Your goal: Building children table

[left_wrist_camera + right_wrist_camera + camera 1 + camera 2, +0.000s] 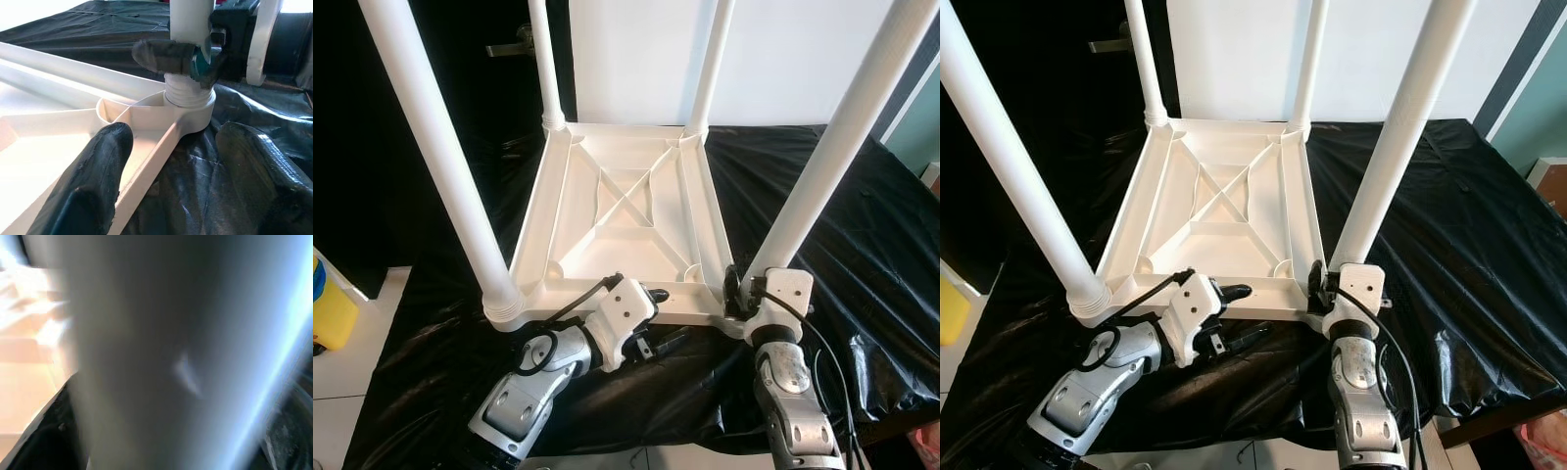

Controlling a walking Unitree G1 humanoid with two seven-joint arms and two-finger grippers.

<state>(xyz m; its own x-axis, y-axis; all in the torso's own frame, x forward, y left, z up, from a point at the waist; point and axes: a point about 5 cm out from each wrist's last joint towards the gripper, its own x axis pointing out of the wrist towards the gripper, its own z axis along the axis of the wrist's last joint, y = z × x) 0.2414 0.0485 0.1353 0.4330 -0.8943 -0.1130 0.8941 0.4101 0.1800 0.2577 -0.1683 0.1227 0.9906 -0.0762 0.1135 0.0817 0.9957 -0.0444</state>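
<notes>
**At the near-right corner, the last leg is in hand**

Between the right gripper [195, 58]'s jaws stands the near-right leg [832, 147], clenched just above its threaded base; the left wrist view shows a few threads still bare above the corner socket [190, 105], so this leg looks not quite screwed home. Just beside it, along the near edge of the upturned tabletop [622, 201], the left gripper [656, 318] waits with its jaws released and spread, the inner finger over the tray's rim, the outer one over the black sheet [862, 245], holding nothing. Farther from the jaws, the near-left leg [435, 157] and the two far legs [543, 64] stand upright in their corners. All four legs appear fitted; what seems left is tightening this one and turning the table upright on the desk.
</notes>
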